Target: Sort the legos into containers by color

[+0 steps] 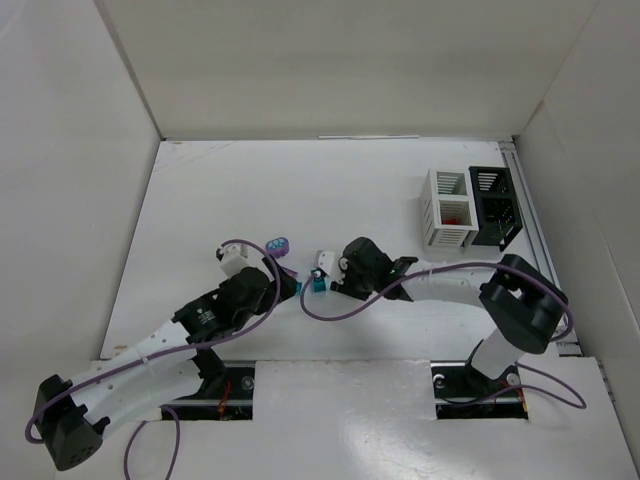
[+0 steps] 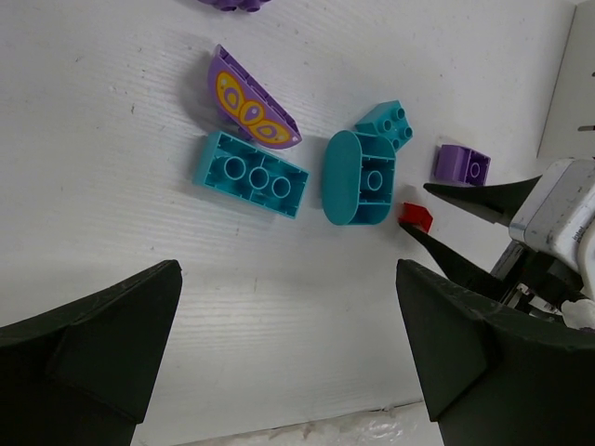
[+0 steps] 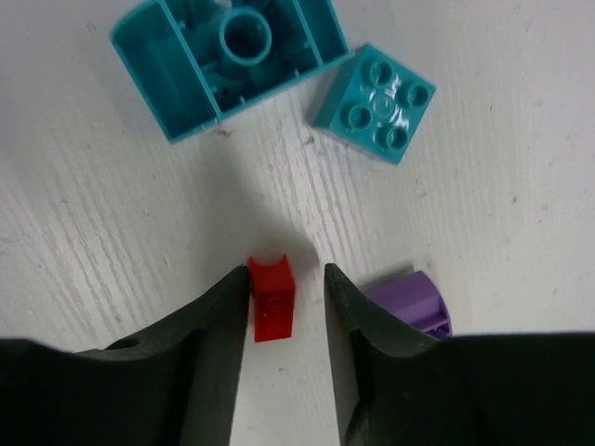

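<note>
Centering matters: right end effector (image 3: 286, 275) straddles the red brick (image 3: 271, 302), jaws slightly apart, and should close squarely, clear of the purple brick (image 3: 411, 302).

3 teal legos (image 2: 251, 175), 3 purple legos (image 2: 251, 102), 1 loose red lego (image 2: 416, 216), 2 containers (image 1: 447, 210).

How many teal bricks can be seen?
3: long teal brick on the left, rounded teal brick right of it, small square teal brick beyond that one. More may be hidden from view.
</note>
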